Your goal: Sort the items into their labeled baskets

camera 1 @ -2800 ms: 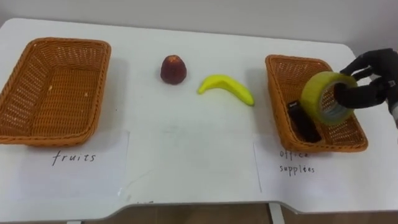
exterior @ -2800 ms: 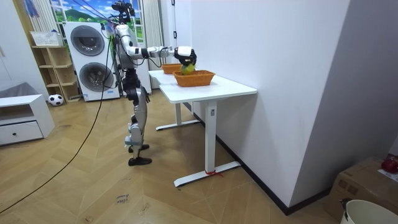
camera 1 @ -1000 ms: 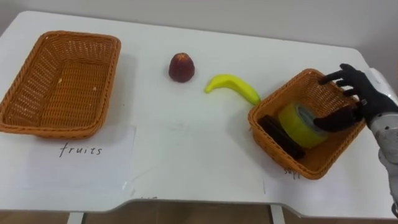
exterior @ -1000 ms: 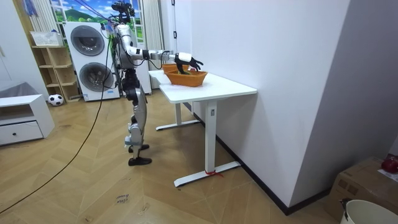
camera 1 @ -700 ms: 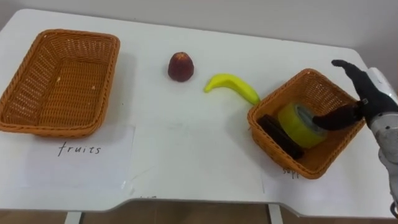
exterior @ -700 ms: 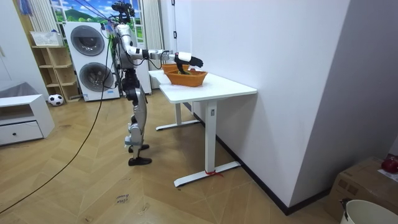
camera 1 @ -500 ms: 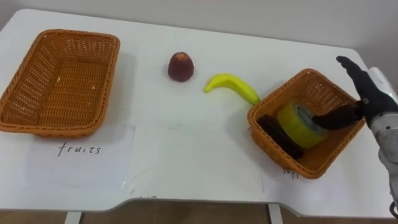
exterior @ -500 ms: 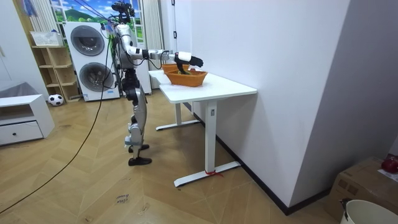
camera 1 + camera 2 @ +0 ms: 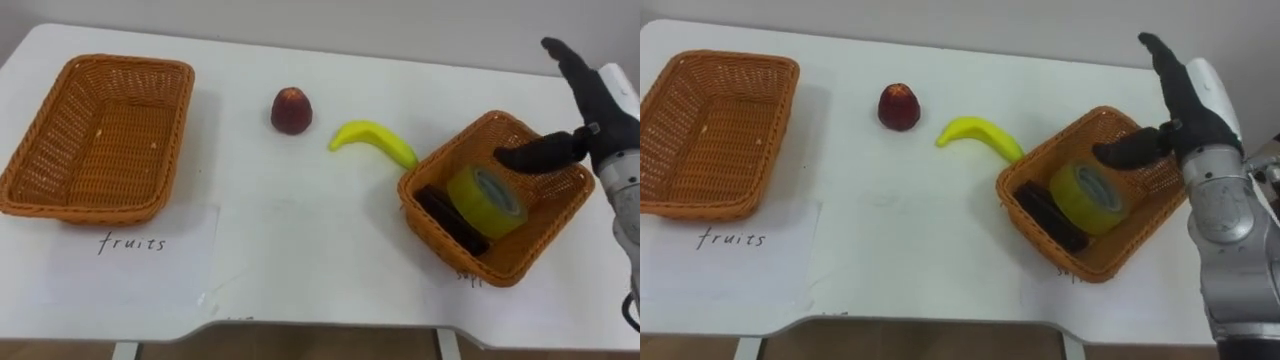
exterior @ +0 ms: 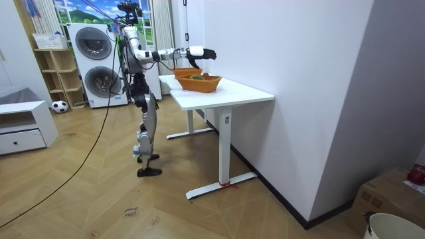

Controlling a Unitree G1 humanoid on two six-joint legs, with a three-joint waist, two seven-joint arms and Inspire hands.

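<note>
A yellow roll of tape (image 9: 486, 200) (image 9: 1086, 198) lies in the right-hand wicker basket (image 9: 535, 252) (image 9: 1040, 157) beside a dark flat object (image 9: 452, 219). That basket sits skewed over its paper label. My right hand (image 9: 585, 118) (image 9: 1186, 107) hovers open above the basket's far right side, fingers straight, thumb pointing at the tape, holding nothing. A red apple (image 9: 291, 109) and a yellow banana (image 9: 374, 140) lie on the white table (image 9: 300, 230) between the baskets. The left-hand wicker basket (image 9: 60, 200), labelled fruits, is empty. In the room view the right hand (image 10: 199, 53) is raised over the table.
A paper label (image 9: 140, 245) reading fruits lies in front of the left basket. The table's front edge runs close below both baskets. In the room view I stand at the table's long front side, with washing machines (image 10: 96, 63) behind me.
My right hand let go of the tape roll, straightened its fingers and rose up and away from the right basket. The tape stays in the basket, which has been pushed askew.
</note>
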